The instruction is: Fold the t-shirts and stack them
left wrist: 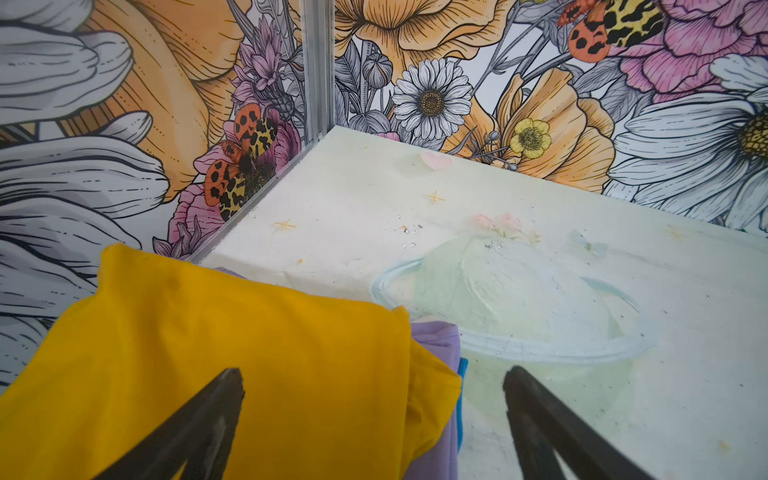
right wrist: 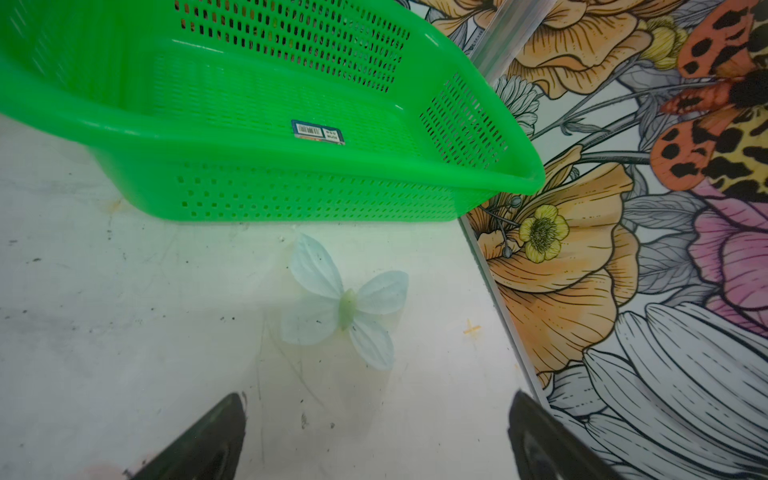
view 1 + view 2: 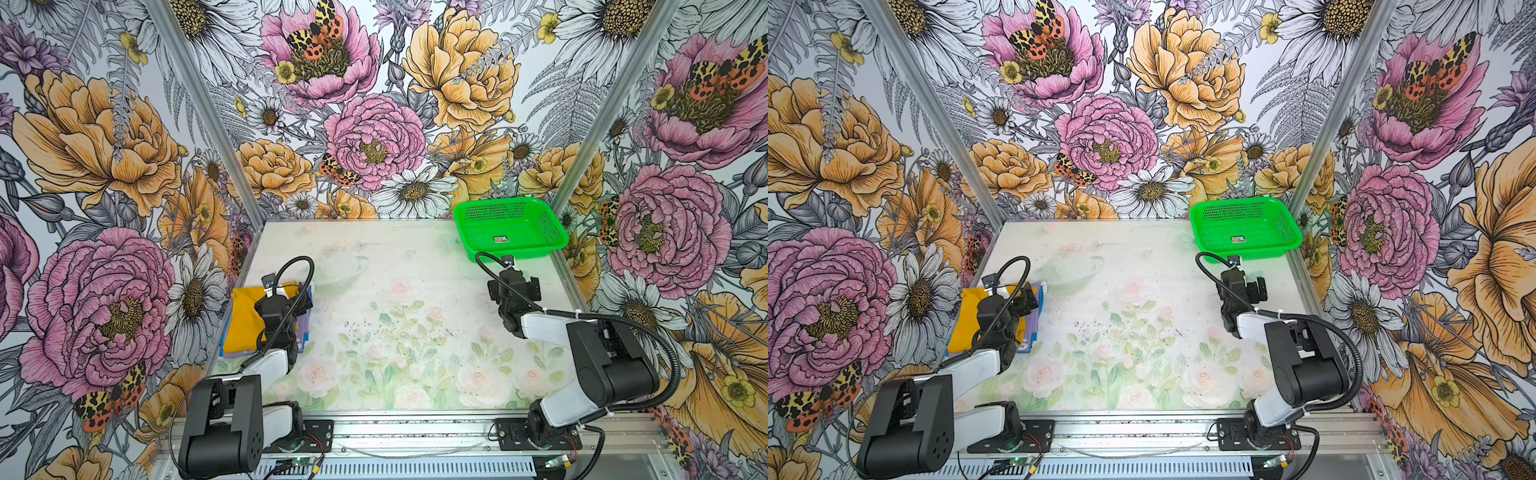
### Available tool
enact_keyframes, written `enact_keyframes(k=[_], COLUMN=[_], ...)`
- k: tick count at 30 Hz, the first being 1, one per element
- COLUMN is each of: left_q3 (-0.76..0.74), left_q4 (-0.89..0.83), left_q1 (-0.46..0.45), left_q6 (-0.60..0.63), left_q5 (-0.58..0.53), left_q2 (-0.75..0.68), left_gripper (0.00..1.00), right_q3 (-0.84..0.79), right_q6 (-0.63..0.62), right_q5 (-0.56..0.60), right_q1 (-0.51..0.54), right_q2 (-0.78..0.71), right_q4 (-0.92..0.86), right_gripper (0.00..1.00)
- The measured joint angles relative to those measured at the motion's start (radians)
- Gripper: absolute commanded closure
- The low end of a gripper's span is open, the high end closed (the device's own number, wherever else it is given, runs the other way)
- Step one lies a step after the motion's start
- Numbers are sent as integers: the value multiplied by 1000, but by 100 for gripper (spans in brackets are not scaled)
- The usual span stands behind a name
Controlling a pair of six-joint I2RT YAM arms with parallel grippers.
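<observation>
Though left end effector and right end effector gape empty, the left arm overlaps the stacked t-shirts; the sticker in the basket is illegible.

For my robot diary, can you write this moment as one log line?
left gripper: open, over yellow t-shirt edge | yellow t-shirt: folded, atop purple t-shirt | right gripper: open, empty, near green basket

A pale tabletop, printed with faded pink roses and green leaves and speckled with dark marks, is enclosed behind and on both sides by flower-and-moth wallpapered walls. Aluminium posts stand at its far corners, and a ribbed aluminium rail runs along its near edge.
</observation>
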Motion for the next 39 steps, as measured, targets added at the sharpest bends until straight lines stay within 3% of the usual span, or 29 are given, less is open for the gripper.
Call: enact_keyframes(k=[6, 14, 25, 32, 39], left_q3=[-12, -61, -130, -133, -47], left_q4=[-64, -113, -30, 130, 302], left_q1=[-148, -184, -92, -76, -114], left_q6=[53, 53, 34, 34, 74], left_q5=[-138, -303, -333, -282, -203], left_q2=[-131, -263, -267, -135, 169], left_gripper=[1, 1, 1, 1, 1], right_q3=[-29, -77, -136, -211, -220], right_q6=[32, 72, 154, 176, 191], right_q5=[-73, -193, -253, -284, -285], right_q1=[-27, -44, -132, -143, -149], right_q2=[-39, -50, -50, -14, -14], right_q4=[41, 153, 273, 391, 449], right_gripper=[1, 0, 1, 1, 0])
